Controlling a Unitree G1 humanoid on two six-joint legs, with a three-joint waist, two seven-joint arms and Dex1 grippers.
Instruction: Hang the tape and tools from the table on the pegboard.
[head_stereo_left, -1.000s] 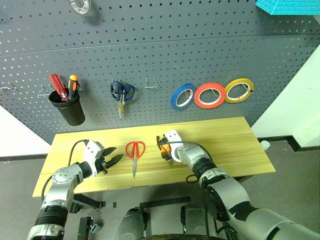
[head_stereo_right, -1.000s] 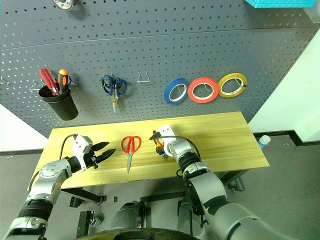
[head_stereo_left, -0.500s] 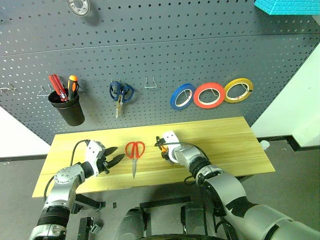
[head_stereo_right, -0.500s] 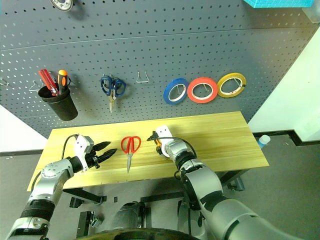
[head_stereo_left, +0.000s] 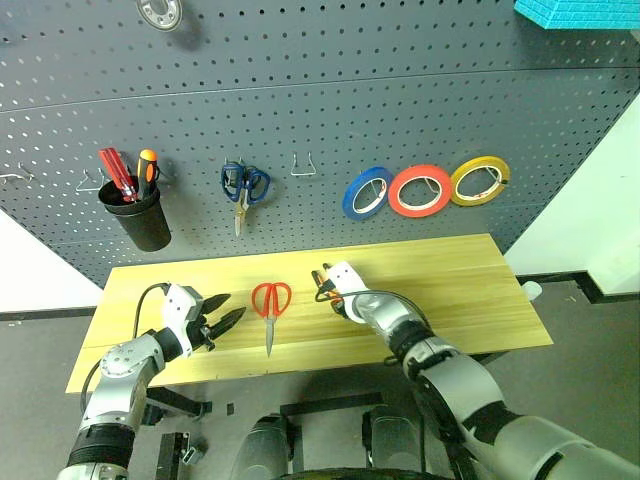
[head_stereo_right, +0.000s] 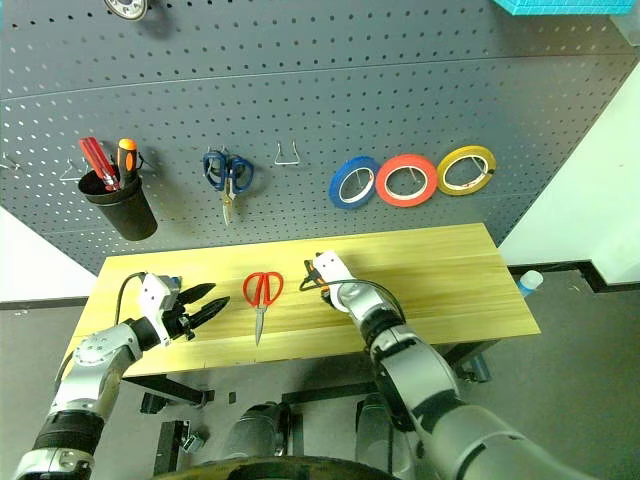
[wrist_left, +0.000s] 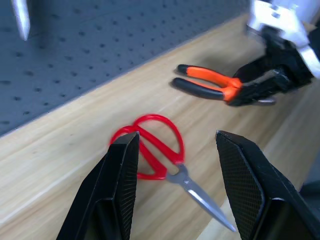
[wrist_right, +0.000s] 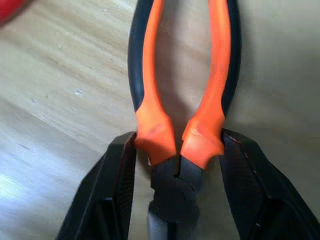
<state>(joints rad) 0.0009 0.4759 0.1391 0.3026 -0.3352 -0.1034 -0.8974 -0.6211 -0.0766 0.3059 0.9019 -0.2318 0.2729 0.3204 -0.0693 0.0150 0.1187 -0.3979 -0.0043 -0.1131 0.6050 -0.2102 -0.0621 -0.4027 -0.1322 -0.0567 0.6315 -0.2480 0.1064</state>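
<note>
Pliers pinched, ready to lift

My right gripper (wrist_right: 175, 165) has just clamped the pliers (wrist_left: 215, 86) near the pivot, on the table (head_stereo_left: 470, 280); hanging them on the pegboard (head_stereo_left: 400, 90) comes next. Left gripper (wrist_left: 175, 185) hangs released to the left of the red scissors (head_stereo_left: 268, 305).

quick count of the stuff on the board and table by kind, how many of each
Tape rolls: 3, blue, red-orange, yellow, all on the pegboard.
Scissors: 2, blue-handled hanging, red-handled on the table.
Pliers: 1, in the right gripper.
Screwdrivers: 3 in the black cup.
Cup: 1.
Total: 10
</note>
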